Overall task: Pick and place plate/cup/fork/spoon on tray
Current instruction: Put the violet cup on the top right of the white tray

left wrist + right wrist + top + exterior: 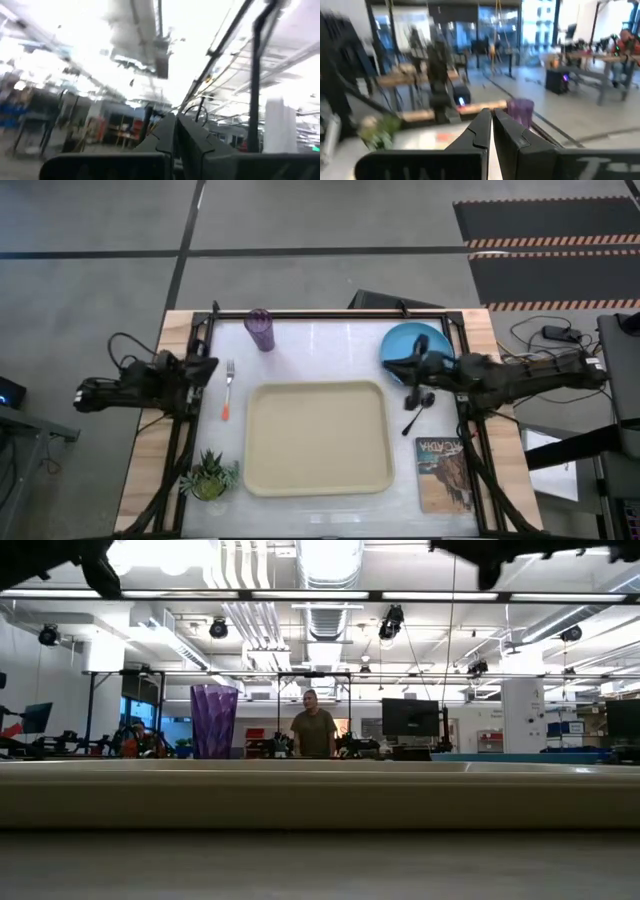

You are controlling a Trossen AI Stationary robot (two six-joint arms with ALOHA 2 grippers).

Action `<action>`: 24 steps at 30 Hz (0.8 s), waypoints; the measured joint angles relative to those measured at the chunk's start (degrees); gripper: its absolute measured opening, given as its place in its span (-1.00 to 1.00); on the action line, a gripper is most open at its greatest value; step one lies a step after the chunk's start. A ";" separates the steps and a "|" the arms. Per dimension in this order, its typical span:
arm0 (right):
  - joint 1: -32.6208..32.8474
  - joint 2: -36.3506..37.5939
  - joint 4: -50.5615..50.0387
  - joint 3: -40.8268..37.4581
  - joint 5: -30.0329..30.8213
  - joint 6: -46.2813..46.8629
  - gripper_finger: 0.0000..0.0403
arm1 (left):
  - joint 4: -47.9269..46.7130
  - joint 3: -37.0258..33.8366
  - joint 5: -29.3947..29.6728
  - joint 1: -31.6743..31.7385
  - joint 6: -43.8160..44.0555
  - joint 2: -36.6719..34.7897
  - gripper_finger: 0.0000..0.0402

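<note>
The cream-beige tray (318, 438) lies at the table's middle; its rim (320, 795) fills the low view. The purple cup (260, 330) stands upright at the far left, also in the low view (214, 721) and the right wrist view (520, 111). The orange-handled fork (228, 390) lies left of the tray. The light-blue plate (415, 340) lies at the far right, partly under my right arm. The dark spoon (418, 410) lies right of the tray. My left gripper (208, 367) is shut and empty beside the fork. My right gripper (398, 368) is shut and empty, raised by the plate's edge.
A printed book (443, 473) lies at the near right and a small potted plant (208, 477) at the near left. A dark frame runs along the table's sides. A person (314, 730) stands in the room far behind the table.
</note>
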State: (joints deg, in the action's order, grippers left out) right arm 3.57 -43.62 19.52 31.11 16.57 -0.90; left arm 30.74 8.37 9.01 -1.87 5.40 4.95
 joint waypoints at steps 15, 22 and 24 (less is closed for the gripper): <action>-10.65 -22.79 -2.58 16.74 -6.68 -1.27 -0.96 | 6.07 -0.30 0.07 0.00 -5.91 -0.05 -1.00; -16.10 -35.24 -4.22 28.11 -12.67 -2.21 -0.96 | 6.27 -1.01 1.04 0.00 -7.33 0.22 -1.00; -17.47 -38.94 -6.29 32.49 -14.03 -2.58 -0.96 | 6.77 -0.84 1.19 0.00 -7.78 0.13 -1.00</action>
State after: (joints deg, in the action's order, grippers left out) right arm -13.90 -82.56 13.24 63.60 2.54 -3.49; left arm 37.51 7.53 10.20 -1.87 -2.38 5.08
